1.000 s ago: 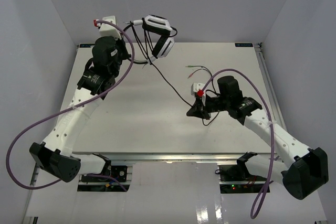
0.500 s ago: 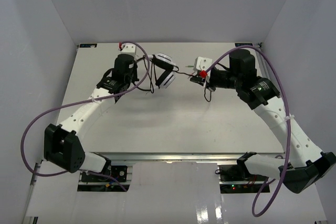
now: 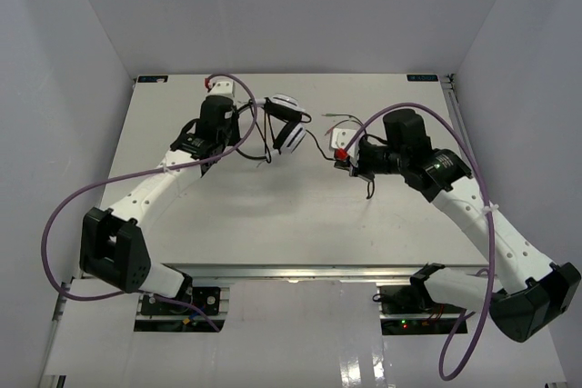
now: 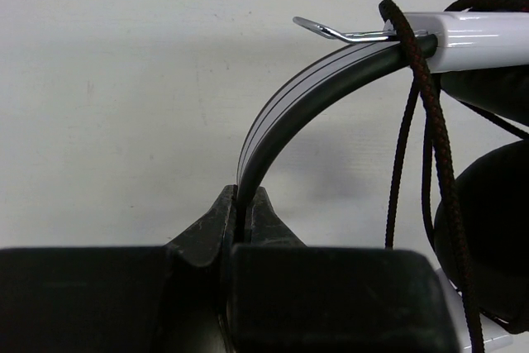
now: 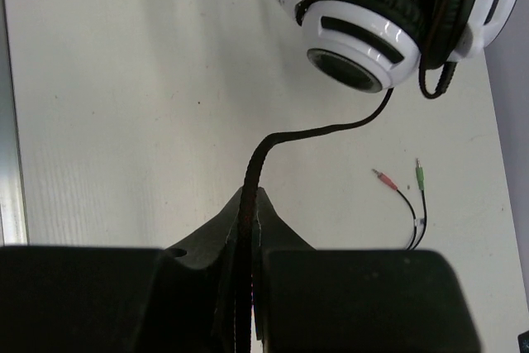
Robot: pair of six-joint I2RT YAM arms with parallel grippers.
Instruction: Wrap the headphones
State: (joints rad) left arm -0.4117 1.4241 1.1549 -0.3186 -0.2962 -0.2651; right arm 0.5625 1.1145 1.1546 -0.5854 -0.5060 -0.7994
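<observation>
Left edge: the surface ended close to the left wall. The left arm lay along this side, and only a narrow strip of bare top was free between arm and edge.
Left end effector: the left end effector was closed. Its two fingers pinched the thin black headband with almost no gap between them.
Headphones: the headphones were at the far middle of the surface, just right of the left end effector and held by the headband. I could not tell if the earcups touched the surface.
Cable: the thin black cable ran from one white earcup to the right end effector. Some strands also crossed over the headband near its white slider.
Plugs: the plugs, one pink and one green, lay on the surface beyond the right end effector, apart from the earcups.
Right end effector: the right end effector was closed on the cable, which passed between its fingers. A short loose piece hung out on the near side.
Right edge: a metal rail followed this edge, and the right arm crossed close to it.
Open room: the widest free area was the near middle, between both arms. The strip behind the headphones was narrow.
Surface: pale, flat and matt.
Room: plain light walls stood on the left, far and right sides. Thick purple cables looped from each arm past the near corners.
</observation>
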